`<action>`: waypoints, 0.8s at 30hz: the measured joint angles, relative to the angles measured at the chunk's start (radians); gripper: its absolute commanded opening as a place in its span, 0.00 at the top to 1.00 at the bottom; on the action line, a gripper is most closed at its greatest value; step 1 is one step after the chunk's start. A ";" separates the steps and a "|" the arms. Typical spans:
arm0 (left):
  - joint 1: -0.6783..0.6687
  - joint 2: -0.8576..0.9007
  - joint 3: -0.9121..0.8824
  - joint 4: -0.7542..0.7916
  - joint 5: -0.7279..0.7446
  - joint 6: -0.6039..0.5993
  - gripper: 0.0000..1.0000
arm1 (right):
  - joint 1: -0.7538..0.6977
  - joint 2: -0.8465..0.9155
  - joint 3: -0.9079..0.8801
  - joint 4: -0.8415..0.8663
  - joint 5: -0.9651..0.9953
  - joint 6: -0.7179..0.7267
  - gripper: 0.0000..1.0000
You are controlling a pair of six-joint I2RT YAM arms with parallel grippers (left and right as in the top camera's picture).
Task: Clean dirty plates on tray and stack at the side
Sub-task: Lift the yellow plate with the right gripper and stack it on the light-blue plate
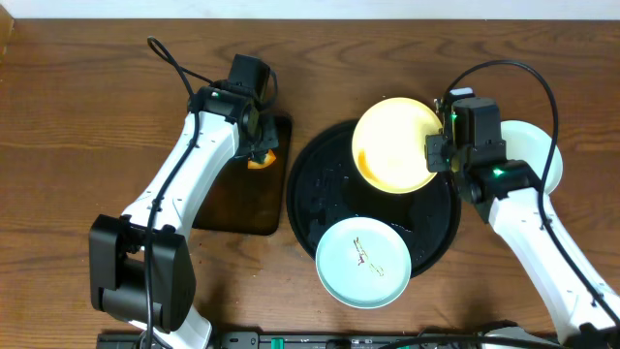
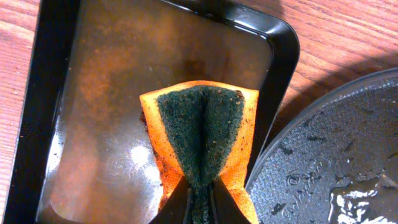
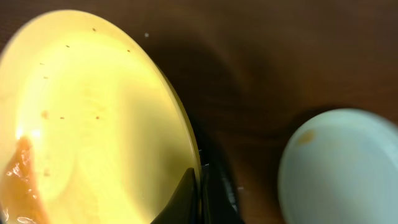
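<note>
My right gripper (image 1: 435, 153) is shut on the rim of the pale yellow plate (image 1: 392, 145) and holds it tilted over the back of the round black tray (image 1: 310, 189); brown sauce shows on it in the right wrist view (image 3: 93, 124). A mint-white plate (image 1: 364, 262) with brown streaks lies on the tray's front. Another mint-white plate (image 1: 533, 150) lies on the wood to the right, also in the right wrist view (image 3: 342, 168). My left gripper (image 2: 199, 202) is shut on an orange and green sponge (image 2: 199, 124) over the rectangular tray (image 2: 93, 93).
The dark rectangular tray (image 1: 237, 204) sits left of the round tray, close to its rim (image 2: 323, 155). Wet patches lie on the round tray's floor. Bare wood tabletop (image 1: 77, 116) spreads to the far left and front right.
</note>
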 measured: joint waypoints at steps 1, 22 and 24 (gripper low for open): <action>0.000 0.000 0.000 0.000 0.000 0.000 0.92 | 0.012 -0.013 0.000 -0.001 0.024 -0.023 0.99; 0.000 0.000 -0.003 -0.001 0.000 0.000 0.92 | 0.412 -0.039 0.000 0.141 0.589 -0.287 0.99; 0.000 0.000 -0.003 -0.001 0.000 0.000 0.92 | 0.400 -0.039 0.000 0.138 0.608 -0.274 0.99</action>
